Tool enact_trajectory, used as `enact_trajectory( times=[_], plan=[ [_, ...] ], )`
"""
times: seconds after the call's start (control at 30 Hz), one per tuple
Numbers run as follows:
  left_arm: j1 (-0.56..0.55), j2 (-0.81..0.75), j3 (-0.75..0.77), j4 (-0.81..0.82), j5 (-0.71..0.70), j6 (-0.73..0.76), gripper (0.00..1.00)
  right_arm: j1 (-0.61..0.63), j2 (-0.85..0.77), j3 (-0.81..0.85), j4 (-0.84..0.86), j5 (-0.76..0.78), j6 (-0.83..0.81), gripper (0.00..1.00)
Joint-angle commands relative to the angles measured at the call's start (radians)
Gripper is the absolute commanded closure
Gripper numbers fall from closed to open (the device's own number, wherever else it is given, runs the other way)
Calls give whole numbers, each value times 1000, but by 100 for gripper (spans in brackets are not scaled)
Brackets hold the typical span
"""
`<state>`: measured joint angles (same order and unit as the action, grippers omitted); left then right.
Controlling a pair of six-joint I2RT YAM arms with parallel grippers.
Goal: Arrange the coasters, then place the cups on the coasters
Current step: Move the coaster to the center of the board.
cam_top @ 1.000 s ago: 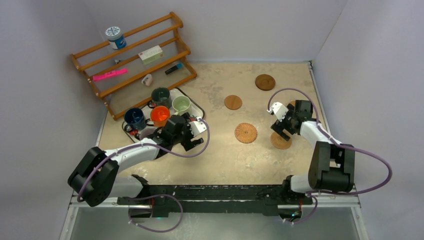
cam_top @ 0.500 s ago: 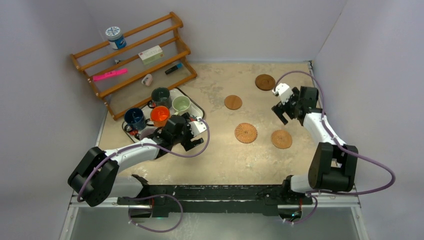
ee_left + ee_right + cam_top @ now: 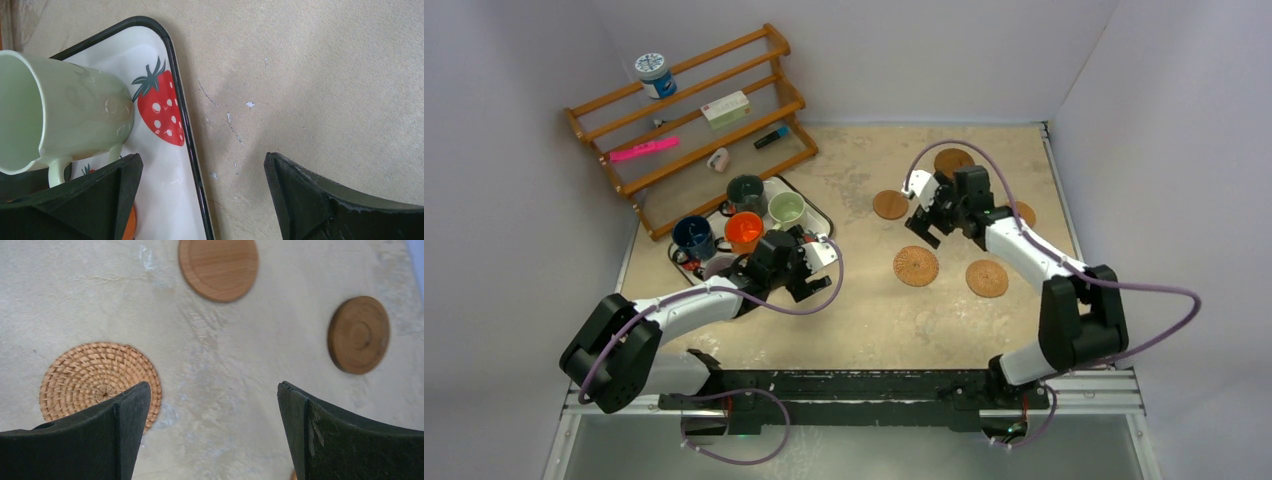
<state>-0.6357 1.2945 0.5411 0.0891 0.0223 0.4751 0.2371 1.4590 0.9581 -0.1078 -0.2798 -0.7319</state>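
Note:
Five coasters lie on the table: a woven wicker one [image 3: 916, 266] [image 3: 95, 380], a light smooth one [image 3: 890, 205] [image 3: 218, 267], a brown one [image 3: 987, 278], a dark one [image 3: 954, 160] [image 3: 358, 334] and one half hidden behind my right arm [image 3: 1025, 213]. My right gripper [image 3: 924, 225] [image 3: 214, 390] hangs open and empty above bare table between the wicker, light and dark coasters. Pale green [image 3: 786, 210] [image 3: 70, 120], orange [image 3: 744, 232], dark grey-green [image 3: 746, 192], dark blue [image 3: 694, 237] and partly hidden purple-grey [image 3: 719, 265] cups stand on the strawberry tray [image 3: 165, 170]. My left gripper [image 3: 812, 283] [image 3: 202, 165] is open and empty over the tray's right rim.
A wooden rack [image 3: 694, 120] leans at the back left with a blue-and-white lidded jar [image 3: 655, 75], a white box [image 3: 726, 108] and a pink item [image 3: 644, 150] on it. Grey walls close in the table at the back and both sides.
My right arm has swung from over the front right coaster to the back, then leftward to the middle, still open. The left arm has not moved.

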Motion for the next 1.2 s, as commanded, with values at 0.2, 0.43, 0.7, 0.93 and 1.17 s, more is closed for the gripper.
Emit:
enact_trajectory(
  times=[0.2, 0.43, 0.7, 0.93, 1.17],
  plan=[
    [5, 4, -1, 42, 9, 2, 0, 77, 102, -86, 85, 65, -17, 1],
    [4, 11, -1, 43, 7, 3, 0, 98, 118, -122, 79, 49, -47, 1],
    [5, 17, -3, 48, 7, 5, 0, 100, 117, -178, 55, 126, -106, 1],
    [7, 25, -2, 51, 7, 6, 0, 100, 69, -221, -1, 138, -136, 1],
    [6, 25, -3, 51, 9, 6, 0, 101, 33, -236, -18, 109, -137, 1]
  ],
)
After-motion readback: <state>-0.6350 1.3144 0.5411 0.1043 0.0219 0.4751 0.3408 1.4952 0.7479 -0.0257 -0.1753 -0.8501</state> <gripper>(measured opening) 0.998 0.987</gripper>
